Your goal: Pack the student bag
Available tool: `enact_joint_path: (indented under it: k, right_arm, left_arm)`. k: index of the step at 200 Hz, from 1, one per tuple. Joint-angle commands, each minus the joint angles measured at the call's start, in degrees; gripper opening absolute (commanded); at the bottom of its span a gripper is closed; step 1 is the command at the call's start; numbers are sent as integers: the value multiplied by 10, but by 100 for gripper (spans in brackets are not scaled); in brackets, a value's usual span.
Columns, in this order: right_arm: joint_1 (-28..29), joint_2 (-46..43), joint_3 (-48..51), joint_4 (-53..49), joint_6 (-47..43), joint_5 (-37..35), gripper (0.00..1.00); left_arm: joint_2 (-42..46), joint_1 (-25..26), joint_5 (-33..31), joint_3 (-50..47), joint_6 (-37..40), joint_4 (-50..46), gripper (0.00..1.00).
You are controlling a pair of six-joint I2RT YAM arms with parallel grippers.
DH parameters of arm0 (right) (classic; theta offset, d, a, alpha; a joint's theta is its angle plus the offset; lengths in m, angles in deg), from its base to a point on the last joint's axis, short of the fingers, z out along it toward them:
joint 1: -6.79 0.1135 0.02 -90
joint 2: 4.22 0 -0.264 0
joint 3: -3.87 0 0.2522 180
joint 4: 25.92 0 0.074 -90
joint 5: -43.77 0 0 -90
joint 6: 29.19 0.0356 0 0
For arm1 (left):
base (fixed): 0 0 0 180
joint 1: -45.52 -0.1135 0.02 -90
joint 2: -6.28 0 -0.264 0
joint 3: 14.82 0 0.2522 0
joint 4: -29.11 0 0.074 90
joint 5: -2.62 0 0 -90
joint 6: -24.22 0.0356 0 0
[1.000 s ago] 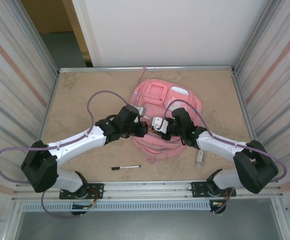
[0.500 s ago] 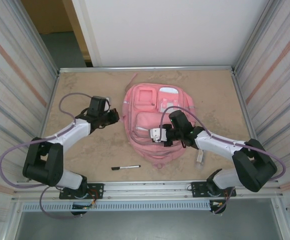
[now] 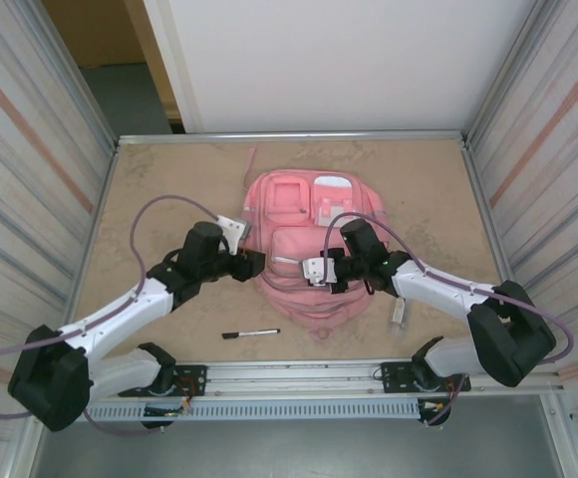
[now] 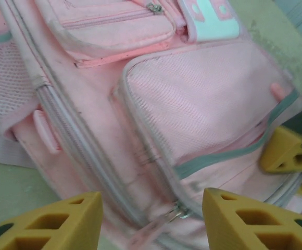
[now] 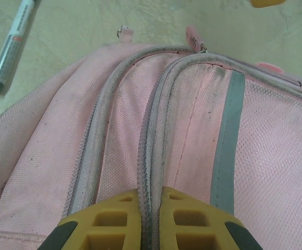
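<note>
The student bag (image 3: 299,204), a large pink backpack with zip pockets, lies flat on the table's middle. My left gripper (image 3: 256,264) sits at the bag's near-left edge. In the left wrist view the left gripper (image 4: 151,211) is open, its yellow fingers (image 4: 62,224) spread either side of a metal zip pull (image 4: 179,211) without touching it. My right gripper (image 3: 316,271) rests on the lower front of the bag. The right wrist view shows the right gripper (image 5: 150,195) shut, pinching a raised zip seam (image 5: 153,135) of the bag between its fingers.
A black and white marker pen (image 3: 251,334) lies on the table in front of the bag, also seen as a pen (image 5: 10,47) beyond the bag's edge. A small white object (image 3: 399,312) lies beside the right forearm. Metal walls enclose the tan table (image 3: 169,179).
The left arm pulled away to the left, then came back to the bag's near-left edge with its jaws now open. The bag has settled flatter. The right gripper keeps its pinch.
</note>
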Motion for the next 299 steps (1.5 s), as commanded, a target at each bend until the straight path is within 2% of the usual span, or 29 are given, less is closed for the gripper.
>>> enact_joint_path:
  k: [1, 30, 51, 73, 84, 116, 127, 140, 160, 182, 211, 223, 249, 272, 299]
  right_arm:
    - [23, -17, -29, -55, -75, 1, 0]
    - [16, -2, -67, -106, -108, -13, 0]
    - [16, -12, -69, -106, -107, 5, 0]
    - [14, -20, -73, -112, -102, 21, 0]
    - [15, -27, -72, -116, -100, 24, 0]
    - [14, -39, -73, -120, -97, 25, 0]
    - [14, -45, -72, -118, -93, 28, 0]
    - [11, -54, -69, -110, -88, 40, 0]
    - [6, -61, -73, -113, -87, 47, 0]
    - [14, -59, -68, -127, -101, 15, 0]
    - [35, -46, -67, -134, -107, 1, 0]
    - [42, -44, -61, -130, -107, 2, 0]
    - [42, -34, -66, -133, -106, 17, 0]
    - [54, -40, -65, -134, -107, 16, 0]
    - [77, -34, -77, -147, -113, 12, 0]
  left_arm:
    - [9, -2, -7, -47, 103, 103, 55]
    - [-18, -2, 65, -57, 180, 120, 59]
    - [-20, -2, 106, -80, 296, 133, 57]
    - [0, -2, 169, -129, 367, 210, 58]
    - [4, -2, 178, -142, 389, 239, 58]
    - [-27, -8, 184, -121, 395, 233, 51]
    - [-51, -8, 180, -110, 399, 238, 44]
    - [-77, -8, 169, -92, 396, 233, 32]
    - [-100, -8, 179, -68, 410, 213, 0]
    - [-89, -14, 144, -49, 383, 194, 0]
    - [-45, -34, 129, -51, 370, 189, 0]
    - [-38, -45, 125, -39, 368, 164, 0]
    - [-34, -56, 71, -26, 367, 123, 0]
    - [-44, -74, 43, -18, 348, 125, 0]
    - [-94, -82, 44, 45, 341, 34, 0]
